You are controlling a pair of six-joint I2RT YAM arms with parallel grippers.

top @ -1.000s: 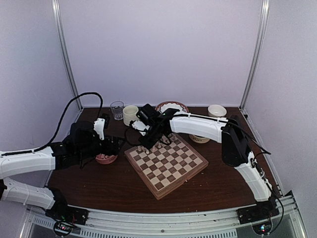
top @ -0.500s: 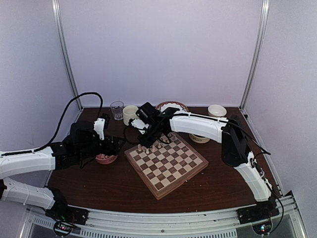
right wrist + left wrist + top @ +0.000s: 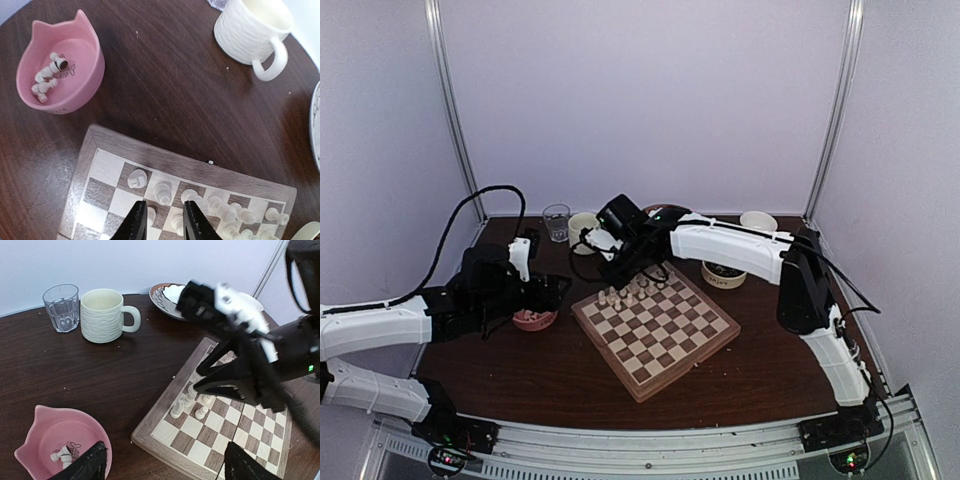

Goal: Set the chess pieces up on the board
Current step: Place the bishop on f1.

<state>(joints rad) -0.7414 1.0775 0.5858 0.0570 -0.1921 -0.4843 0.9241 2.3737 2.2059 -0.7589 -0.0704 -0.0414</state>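
Hovering narrowly parted and empty, the right claw (image 3: 165, 220) is hanging over the tiny cream wooden chessmen (image 3: 163, 191) lining the far-left edge of the checkered wooden chessboard (image 3: 100, 145). The left claw (image 3: 165, 455) is poised, spread wide, at the pink cat-eared bowl (image 3: 37, 422). Judged next step: pinching one of its loose chessmen (image 3: 62, 456).

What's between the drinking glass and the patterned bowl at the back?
A cream ribbed mug, handle toward the bowl, beside the glass; the left wrist view shows it.

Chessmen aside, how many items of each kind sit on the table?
Clear drinking glass: 1
Cream ribbed mug: 1
Pink cat-eared bowl: 1
Brown-rimmed patterned bowl: 1
Small cream bowl: 2
Checkered wooden chessboard: 1
Total: 7
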